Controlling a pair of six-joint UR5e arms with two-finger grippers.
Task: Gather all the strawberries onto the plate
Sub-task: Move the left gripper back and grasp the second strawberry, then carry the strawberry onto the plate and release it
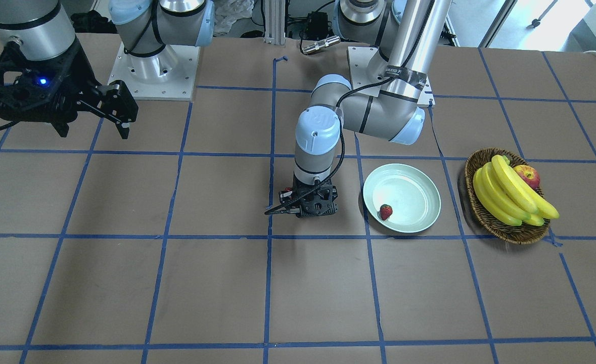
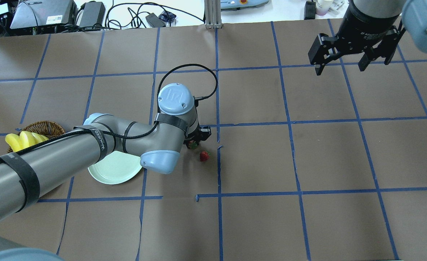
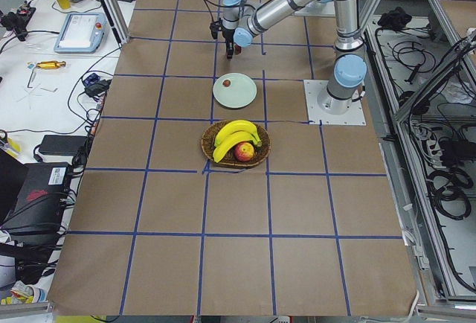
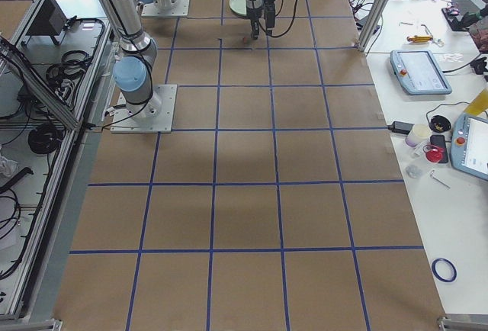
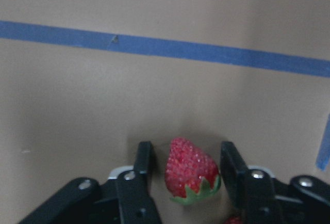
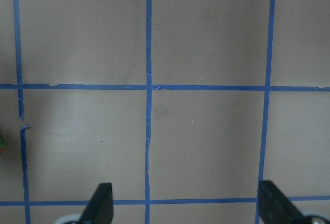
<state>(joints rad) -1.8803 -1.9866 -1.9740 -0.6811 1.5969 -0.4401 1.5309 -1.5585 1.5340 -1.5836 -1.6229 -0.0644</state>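
One strawberry (image 1: pixel 386 211) lies in the pale mint plate (image 1: pixel 414 184), near its rim. My left gripper (image 5: pixel 186 167) is down at the table beside the plate. It is open, with its fingers (image 5: pixel 144 162) on either side of a second strawberry (image 5: pixel 191 175), and a small gap shows on one side. A third strawberry (image 2: pixel 204 156) lies on the table just beside that gripper. My right gripper (image 2: pixel 343 67) is open and empty, raised far from the strawberries.
A brown wicker basket (image 1: pixel 485 212) with bananas (image 1: pixel 510 194) and a red-yellow apple (image 1: pixel 528 176) stands just past the plate. My left arm (image 2: pixel 90 145) reaches over part of the plate (image 2: pixel 113 172) in the overhead view. Blue tape lines grid the brown table.
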